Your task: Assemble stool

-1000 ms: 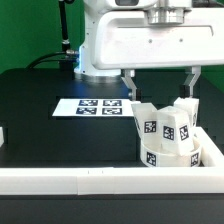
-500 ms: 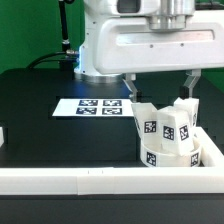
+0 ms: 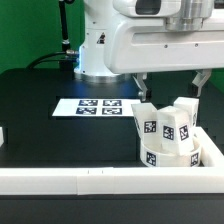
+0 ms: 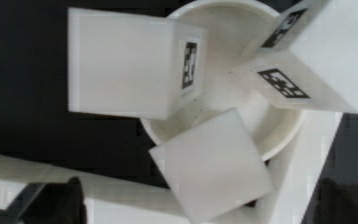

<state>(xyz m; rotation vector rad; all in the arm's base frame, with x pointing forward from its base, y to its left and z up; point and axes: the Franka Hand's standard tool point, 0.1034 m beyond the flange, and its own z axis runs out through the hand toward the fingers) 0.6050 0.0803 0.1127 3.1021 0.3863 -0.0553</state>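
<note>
The stool (image 3: pixel 166 136) stands at the exterior view's right: a round white seat disc (image 3: pixel 152 157) lying flat, with three blocky tagged legs (image 3: pixel 150 122) (image 3: pixel 178 130) (image 3: pixel 186 106) sticking up from it. My gripper (image 3: pixel 170 86) hangs open just above the legs, one finger on either side of the front one, touching nothing. From the wrist, I look down on the seat disc (image 4: pixel 226 18) and the three leg ends (image 4: pixel 131 62) (image 4: pixel 322 68) (image 4: pixel 211 160). The dark fingers (image 4: pixel 51 196) of the gripper (image 4: pixel 201 204) show far apart at the frame's edge.
The marker board (image 3: pixel 95 106) lies flat on the black table, to the exterior view's left of the stool. A long white rail (image 3: pixel 90 181) runs along the front and turns up the right side (image 3: pixel 212 150), close by the stool. The robot's base (image 3: pixel 95 50) stands behind.
The gripper has shifted toward the exterior view's right, still open. The stool parts have not moved.
</note>
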